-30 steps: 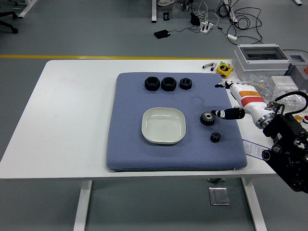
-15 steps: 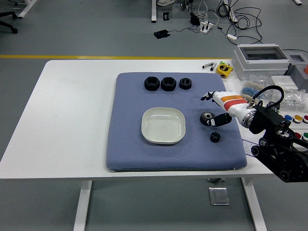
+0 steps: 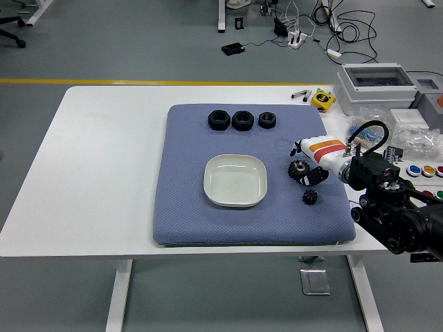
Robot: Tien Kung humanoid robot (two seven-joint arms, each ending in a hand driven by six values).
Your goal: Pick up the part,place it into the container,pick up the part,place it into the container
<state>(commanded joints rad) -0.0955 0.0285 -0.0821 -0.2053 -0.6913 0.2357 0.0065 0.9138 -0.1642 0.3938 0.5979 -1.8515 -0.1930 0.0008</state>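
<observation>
Since a second ago, the right hand has slid left over the blue mat and come lower. Now it sits right at the bigger gear. One dark finger curls down just beside that gear, and the white and orange part of the hand is above it. The finger looks bent around the gear, but it is hard to tell if the gear is truly held yet. It still lies on the mat.

The smaller gear is close by, a little nearer the front edge of the desk. It has not moved. The white bowl is in the middle of the mat, to the left of both gears, and it has nothing in it. Three black nuts sit in a row at the far side of the mat.

The left arm cannot be seen.

So the first pick is probably just starting. The hand likely needs to close well on the bigger gear, lift it, and carry it left to the bowl. Both gears wait to go in, so most of the job is not done yet. The gear is small with bumpy teeth, so it might slip.
</observation>
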